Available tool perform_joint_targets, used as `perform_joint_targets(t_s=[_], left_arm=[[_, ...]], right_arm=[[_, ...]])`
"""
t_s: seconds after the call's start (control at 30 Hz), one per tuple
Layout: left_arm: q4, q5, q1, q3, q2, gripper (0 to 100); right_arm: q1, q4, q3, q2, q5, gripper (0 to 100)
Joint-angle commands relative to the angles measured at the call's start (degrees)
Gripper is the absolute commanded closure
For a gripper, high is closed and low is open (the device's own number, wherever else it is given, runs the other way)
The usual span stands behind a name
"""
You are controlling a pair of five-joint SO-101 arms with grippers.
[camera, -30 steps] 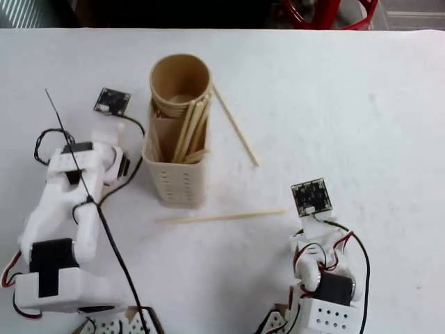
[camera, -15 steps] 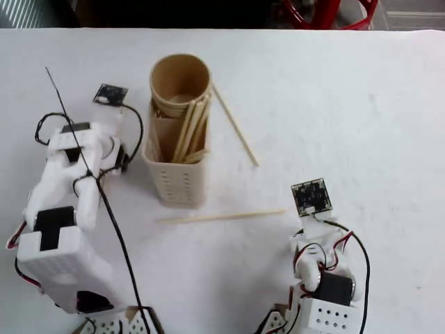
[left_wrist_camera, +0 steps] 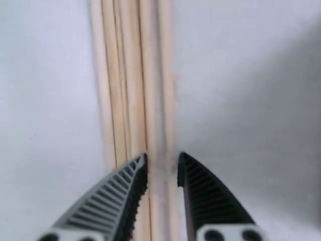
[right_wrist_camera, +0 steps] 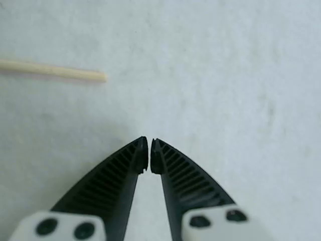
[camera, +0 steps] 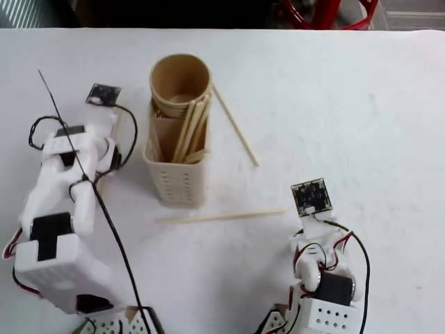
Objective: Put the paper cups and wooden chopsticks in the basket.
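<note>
A white slotted basket (camera: 175, 182) stands mid-table with stacked paper cups (camera: 180, 81) and several wooden chopsticks (camera: 191, 132) leaning inside it. One loose chopstick (camera: 235, 126) lies slanted just right of the basket. Another chopstick (camera: 221, 216) lies flat in front of it. My left arm (camera: 69, 167) sits left of the basket. My left gripper (left_wrist_camera: 162, 160) is narrowly open, low over several chopsticks (left_wrist_camera: 133, 75) lying side by side, with one running through the gap. My right gripper (right_wrist_camera: 149, 143) is shut and holds nothing above bare table, a chopstick tip (right_wrist_camera: 75, 74) lying ahead of it.
The right arm (camera: 320, 268) is folded at the table's front right. A thin black rod (camera: 83, 181) and cables cross the left arm. The white table (camera: 348, 104) stretches wide to the right and far side. Something red (camera: 323, 10) stands beyond the far edge.
The left arm has swung a little to the left and farther from the front edge, its wrist camera now nearer the far-left side. The right arm, basket and loose chopsticks have not moved.
</note>
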Motion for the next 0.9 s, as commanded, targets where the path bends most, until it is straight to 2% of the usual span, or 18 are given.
perform_joint_targets(t_s=[0.0,0.27,0.53,0.63,0.73,0.87], left_arm=[[-1.67,0.26,-0.57,0.35,-4.09,84],[0.79,-1.41,-0.40,-3.60,1.71,84],[11.43,-1.85,-0.31,-15.47,10.86,85],[13.71,-2.37,-0.22,-17.23,12.00,89],[16.88,-6.15,2.33,-17.05,12.35,89],[19.25,-4.48,4.62,-17.49,12.00,87]], right_arm=[[0.57,0.04,0.53,-0.40,0.53,97.4],[0.57,0.04,0.53,-0.40,0.53,97.4],[0.57,0.04,0.53,-0.40,0.53,97.4],[0.57,0.04,0.53,-0.40,0.53,97.4],[0.57,0.04,0.53,-0.40,0.53,97.4],[0.57,0.04,0.53,-0.40,0.53,97.4]])
